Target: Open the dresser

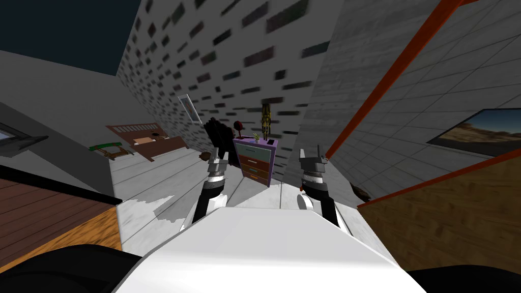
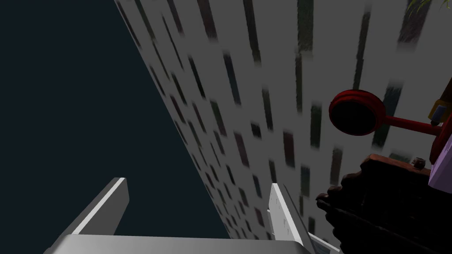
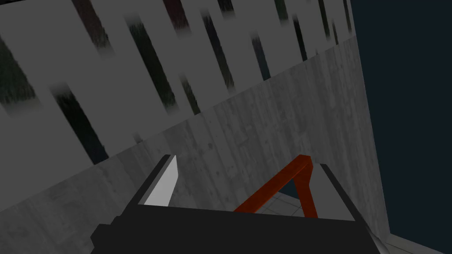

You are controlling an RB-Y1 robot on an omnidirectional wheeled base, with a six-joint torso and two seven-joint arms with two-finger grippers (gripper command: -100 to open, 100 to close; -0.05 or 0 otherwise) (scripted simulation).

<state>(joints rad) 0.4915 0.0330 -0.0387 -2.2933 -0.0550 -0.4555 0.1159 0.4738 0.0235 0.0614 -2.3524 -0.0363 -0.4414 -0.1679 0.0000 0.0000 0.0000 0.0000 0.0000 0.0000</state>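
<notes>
Blades of the left gripper (image 2: 194, 207) stand spread with nothing between them, and the right gripper (image 3: 249, 187) is spread and bare too. In the head view we hold the left one up just left of the dresser (image 1: 257, 160), about level with its top, and the right one about as high, off the dresser's right side and apart from it. Pale plank floor (image 1: 168, 173) runs open from us to the dresser's front. The dresser is a purple frame with a teal top drawer and brown drawers below, all flush, set in the corner where the speckled wall (image 1: 229, 61) meets the plain grey wall (image 1: 351, 61). An orange-red frame (image 1: 386, 81) slants along that grey wall on our right and also crosses the right wrist view. The left wrist view adds a red round disc on a stem (image 2: 357, 112) above the dresser's purple edge, and a dark jagged shape (image 2: 375, 203) beside it, perhaps carved wood. A small plant (image 1: 256, 136) shows on top in the head view.
</notes>
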